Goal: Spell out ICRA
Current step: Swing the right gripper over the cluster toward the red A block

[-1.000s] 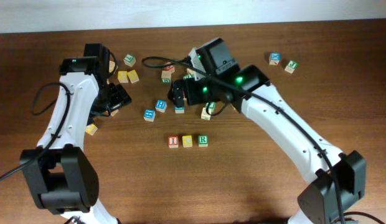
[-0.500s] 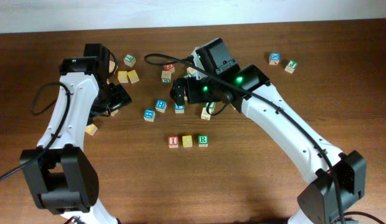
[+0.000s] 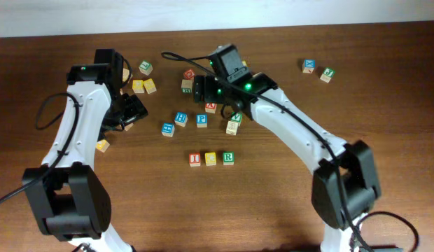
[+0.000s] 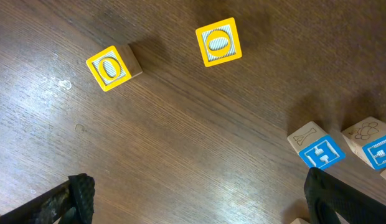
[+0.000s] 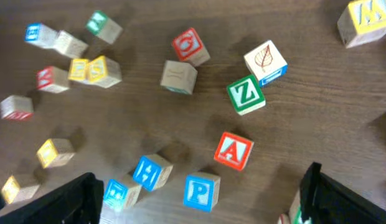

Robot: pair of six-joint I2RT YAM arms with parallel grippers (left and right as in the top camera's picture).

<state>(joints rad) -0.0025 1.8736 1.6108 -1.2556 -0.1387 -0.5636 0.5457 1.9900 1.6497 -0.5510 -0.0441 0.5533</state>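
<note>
The red "I" cube (image 3: 195, 159), the yellow-faced cube (image 3: 211, 159) and the green "R" cube (image 3: 228, 158) stand in a row at the table's middle. The red "A" cube (image 3: 211, 107) lies loose farther back; in the right wrist view (image 5: 233, 150) it sits just ahead of the jaws, next to the blue "P" cube (image 5: 201, 191). My right gripper (image 5: 202, 205) is open and empty, hovering over the back pile (image 3: 200, 90). My left gripper (image 3: 130, 112) is open and empty at the left, low over bare wood (image 4: 199, 202).
Loose cubes lie around: blue "H" (image 5: 150, 172), green "Z" (image 5: 246, 94), red "G" (image 5: 190, 45), two yellow ones (image 4: 109, 67) near the left gripper, one at the left edge (image 3: 103, 145), and a pair at the far right (image 3: 318, 70). A black cable (image 3: 176, 63) trails behind.
My right gripper has drawn back toward the far side, away from the blue "P" cube, uncovering the "A" cube. The left arm has not moved.
</note>
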